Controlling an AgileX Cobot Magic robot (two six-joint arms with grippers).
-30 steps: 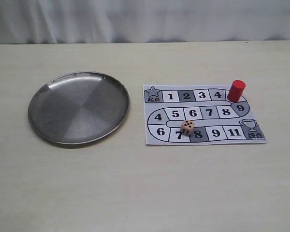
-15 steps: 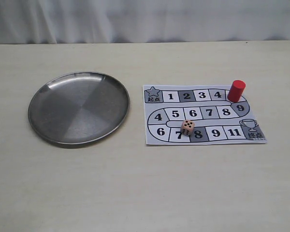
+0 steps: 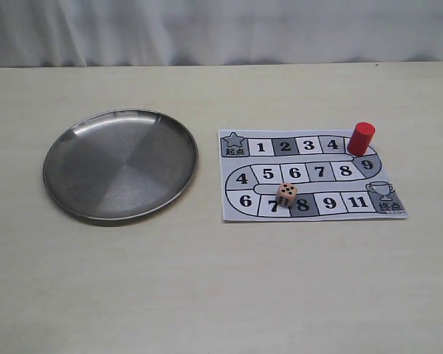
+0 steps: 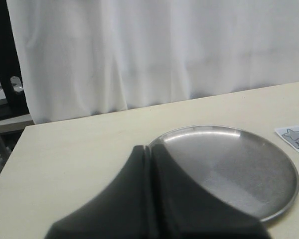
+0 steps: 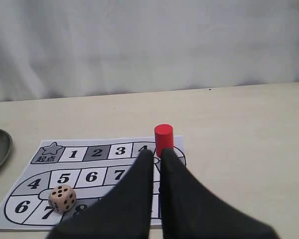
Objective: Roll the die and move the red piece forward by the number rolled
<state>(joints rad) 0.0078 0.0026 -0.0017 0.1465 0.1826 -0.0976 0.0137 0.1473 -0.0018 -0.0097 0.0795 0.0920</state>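
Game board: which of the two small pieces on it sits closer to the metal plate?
The die, the pale cube with dark dots by square 7. The red piece, an upright cylinder, stands farther off, past square 4.

Lab setup: bare table (image 3: 207,295), white curtain (image 3: 221,29) backdrop.

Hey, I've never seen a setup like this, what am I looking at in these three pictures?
It is a robot with two arms, each ending in a two-fingered hand. The wide picture comes from a camera off the arms, looking at a table; no arm shows there. The other two come from wrist cameras, so the dark shapes up front are the left hand and the right hand, both shut, holding nothing. On the table lie a metal plate and a paper game board, with a die on its bottom row and a red piece standing at its top row's end.
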